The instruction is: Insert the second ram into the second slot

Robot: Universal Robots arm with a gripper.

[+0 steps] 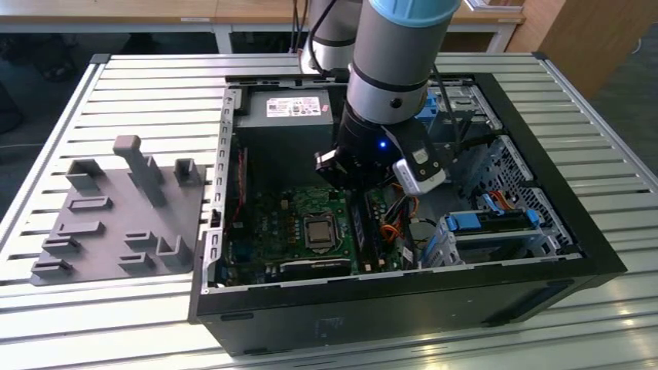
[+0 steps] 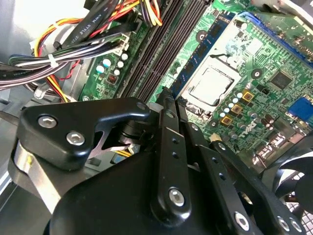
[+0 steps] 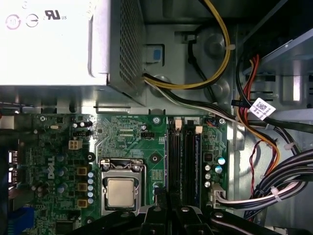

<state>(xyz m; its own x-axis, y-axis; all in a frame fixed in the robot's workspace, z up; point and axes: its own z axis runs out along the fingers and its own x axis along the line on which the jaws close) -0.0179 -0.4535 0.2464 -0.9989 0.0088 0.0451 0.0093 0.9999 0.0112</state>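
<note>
The black pincer (image 2: 168,96) filled the foreground in the second wrist view, its fingers drawn together to a narrow point. The tip sat at the near end of the second ram (image 2: 198,58), a dark-blue stick standing on edge in the memory slots (image 3: 182,152), on the side beside the processor socket (image 2: 210,85). Whether the tip touched the stick could not be told. In the exterior view, the open computer case (image 1: 411,287) lay on a slatted bench (image 1: 154,85).
</note>
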